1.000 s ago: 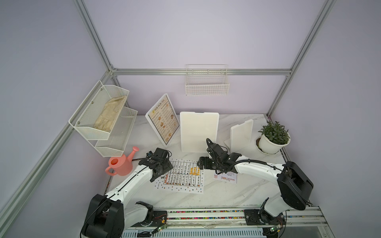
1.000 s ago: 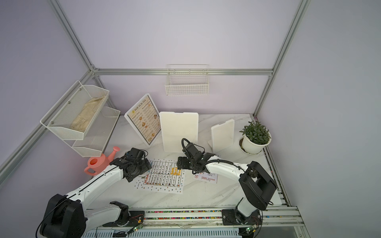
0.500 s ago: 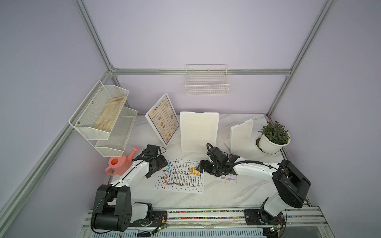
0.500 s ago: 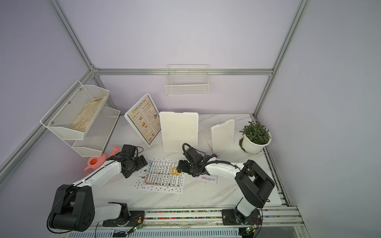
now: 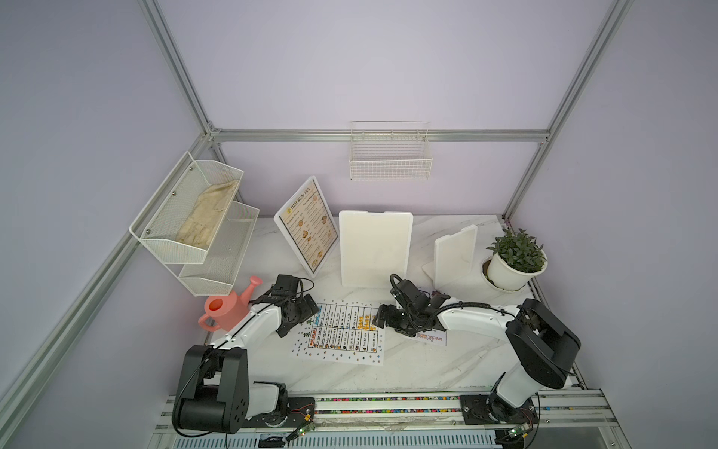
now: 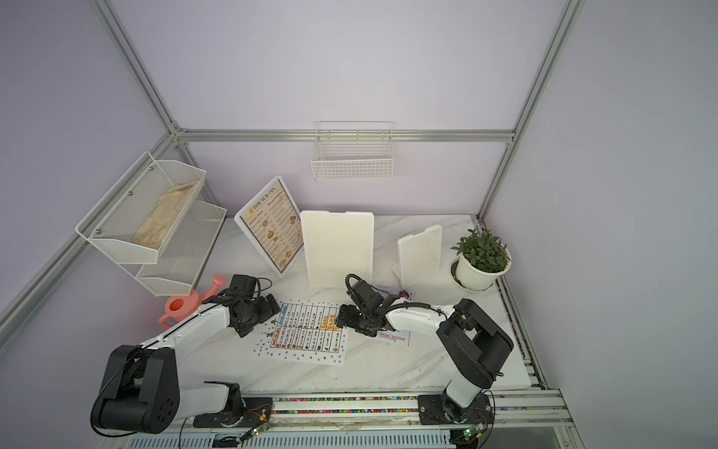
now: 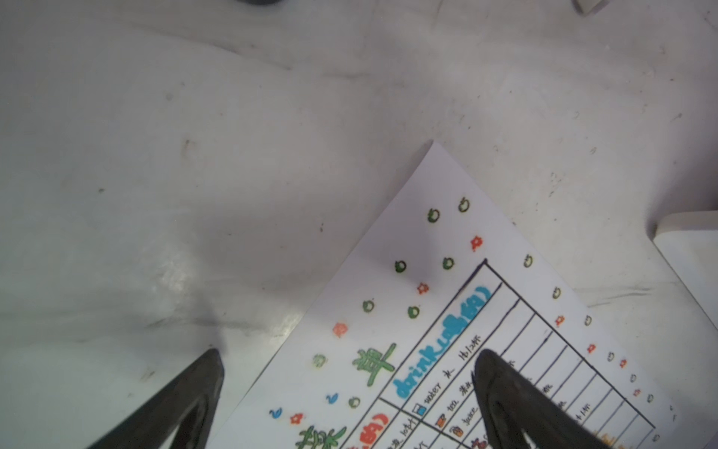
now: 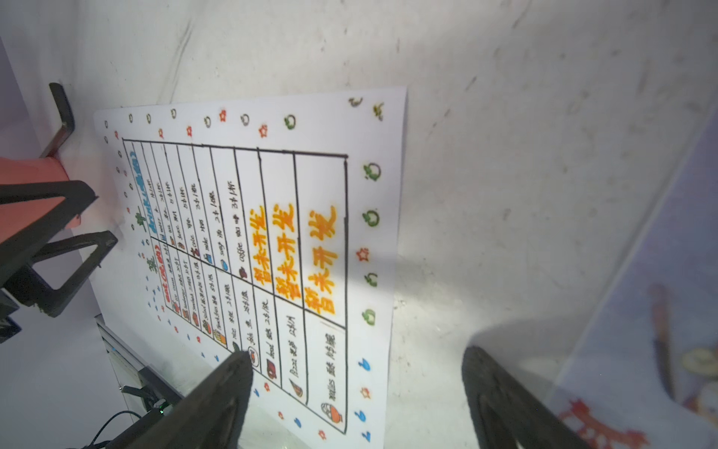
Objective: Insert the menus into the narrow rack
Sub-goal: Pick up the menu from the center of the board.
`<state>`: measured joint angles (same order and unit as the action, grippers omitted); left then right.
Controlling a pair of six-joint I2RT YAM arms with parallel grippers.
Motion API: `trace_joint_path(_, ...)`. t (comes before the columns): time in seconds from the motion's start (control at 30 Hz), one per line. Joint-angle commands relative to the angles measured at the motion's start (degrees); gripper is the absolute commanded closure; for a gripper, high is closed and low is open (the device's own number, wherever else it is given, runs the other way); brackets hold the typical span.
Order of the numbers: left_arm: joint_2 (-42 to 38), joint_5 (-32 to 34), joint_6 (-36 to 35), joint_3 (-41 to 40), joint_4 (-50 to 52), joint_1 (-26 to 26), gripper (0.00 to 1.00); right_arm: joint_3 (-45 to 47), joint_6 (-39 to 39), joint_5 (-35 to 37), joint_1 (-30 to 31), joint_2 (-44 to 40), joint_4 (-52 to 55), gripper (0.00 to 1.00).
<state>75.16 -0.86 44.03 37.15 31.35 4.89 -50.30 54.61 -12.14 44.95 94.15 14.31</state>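
Observation:
The white grid menu (image 5: 340, 334) (image 6: 305, 334) lies flat on the marble table. My left gripper (image 5: 301, 320) (image 7: 349, 355) is open, low over the menu's left corner (image 7: 447, 330), its jaws on either side of that edge. At the opposite edge (image 8: 272, 241) my right gripper (image 5: 382, 320) (image 8: 357, 353) is open too and holds nothing. The SPECIAL MENU leaflet (image 5: 431, 337) (image 6: 394, 337) lies partly under the right wrist. Against the back left leans the DIM SUM INN menu (image 5: 307, 225) (image 6: 272, 225). A narrow white wire rack (image 5: 390, 163) (image 6: 352, 163) hangs on the back rail.
A pink watering can (image 5: 225, 311) stands just left of the left arm. Two white boards (image 5: 375, 248) (image 5: 454, 252) stand upright behind the grippers. A potted plant (image 5: 516, 260) sits at the back right. A two-tier mesh shelf (image 5: 194, 217) holding a cloth hangs at the left.
The left arm has folded back and its gripper has drawn a little left, to the grid menu's left corner. The right gripper has sunk lower at the menu's right edge.

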Motion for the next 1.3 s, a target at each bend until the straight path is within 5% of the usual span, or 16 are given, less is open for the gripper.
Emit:
trace_joint_path(0.0, -0.34, -2.27, 1.06, -1.89, -0.74, -0.41, 0.00, 1.34, 1.77, -0.08, -0.63, 0.76, -0.94, 0.13)
trace_joint_path(1.27, -3.84, -19.76, -2.90, -7.30, -8.46, 0.87, 0.00, 3.89, 2.14, -5.18, -5.94, 6.45, -7.62, 0.19)
